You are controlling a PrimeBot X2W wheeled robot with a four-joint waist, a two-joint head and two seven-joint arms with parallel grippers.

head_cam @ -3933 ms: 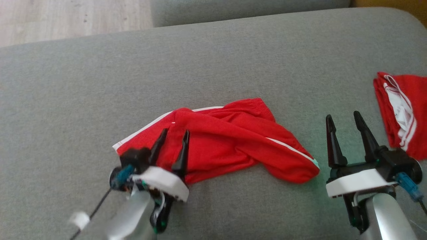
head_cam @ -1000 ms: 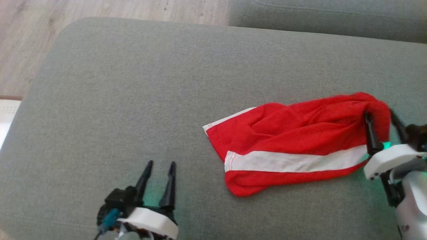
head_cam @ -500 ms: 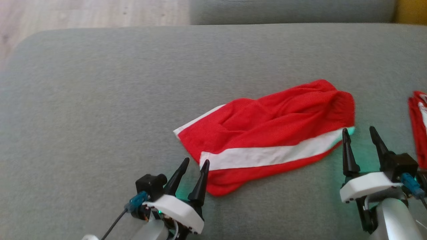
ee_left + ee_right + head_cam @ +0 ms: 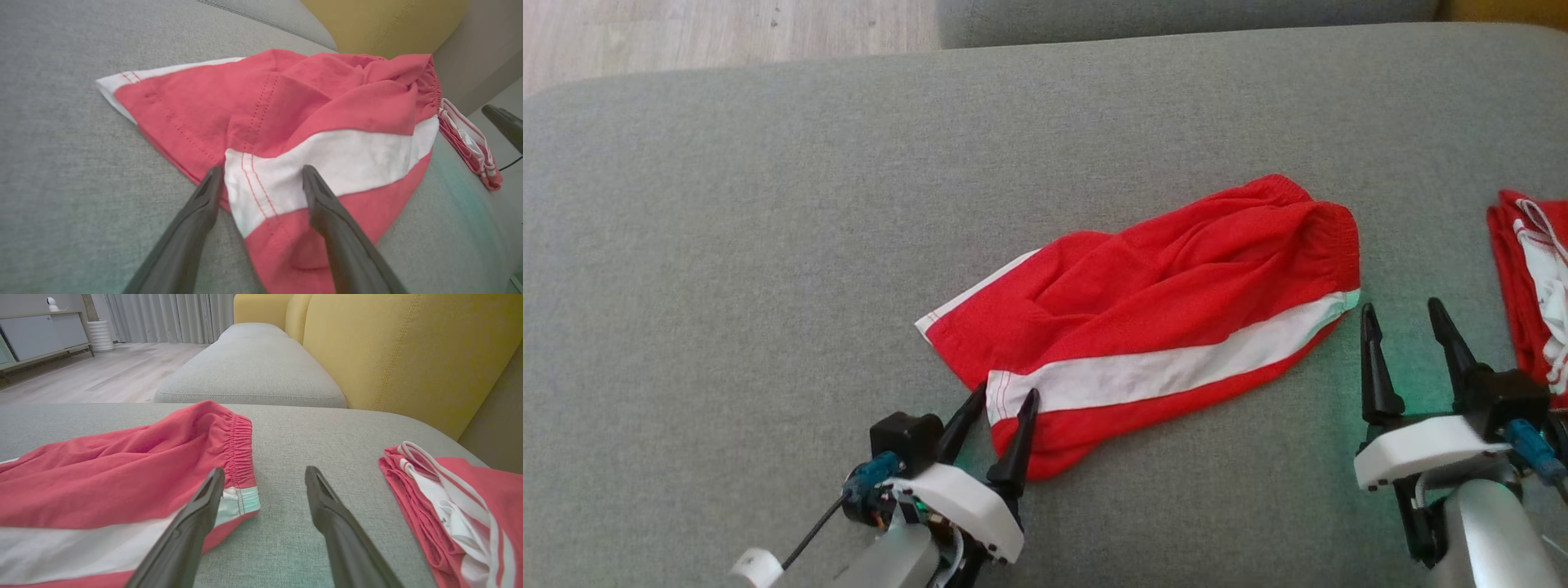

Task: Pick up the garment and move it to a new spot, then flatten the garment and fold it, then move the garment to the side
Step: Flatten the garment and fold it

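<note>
Nearest, lower left: left gripper (image 4: 1006, 394) spread wide, nothing held. Its two fingers straddle the hem corner of the red shorts (image 4: 1160, 318), where the white side stripe ends. In the left wrist view one fingertip sits over the red cloth just beside the white stripe, the other over the stripe. Likely lined up to pinch that hem. Whether the tips touch cloth, cannot tell.

Lower right: right gripper (image 4: 1400, 306) also wide and empty. Its fingers point up beside the waistband end, tips near the elastic corner but apart from it, over bare cushion. One claw at each end of the garment reads as a set-up for pulling it taut, so my judgement is the flattening step.

Shorts lie mid-cushion, slantwise, hem end toward the left arm, gathered waistband toward the right. Not flat: ridges and a lapped-over layer cross the red panel, so folding looks premature.

Further right, well apart: a second red-and-white garment (image 4: 1531, 278), already folded, near the cushion's edge. Probably the finished pile, kept clear of the work.

Beyond: another seat cushion (image 4: 253, 375), yellow backrest (image 4: 408, 355), pale wood floor (image 4: 727, 33).
</note>
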